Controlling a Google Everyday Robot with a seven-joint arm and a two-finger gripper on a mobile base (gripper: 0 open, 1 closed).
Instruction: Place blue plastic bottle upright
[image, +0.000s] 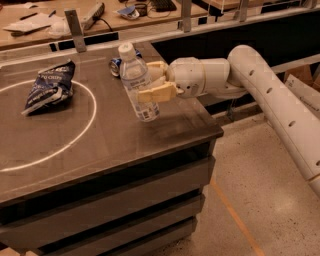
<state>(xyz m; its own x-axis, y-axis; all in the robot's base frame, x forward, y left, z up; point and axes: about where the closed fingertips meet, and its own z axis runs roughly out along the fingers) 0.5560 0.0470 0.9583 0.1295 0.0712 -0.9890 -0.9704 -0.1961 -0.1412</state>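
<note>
One raised camera overlooks table (100, 150), claw (151, 80) mid-frame.

The bottle (136, 75) was clear blue, with a white cap and a pale label. The gripper (148, 80), clasped around the bottle's middle over the table (125, 150), had cream fingers (156, 93) on a white arm (280, 100). The bag (48, 86) was dark blue with white print. The table was dark brown, marked with a thin white circle (93, 107).

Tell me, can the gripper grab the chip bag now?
Probably not yet: the gripper, over the table, is shut on the blue plastic bottle, so it's full, though nothing stands between it and the chip bag.
</note>
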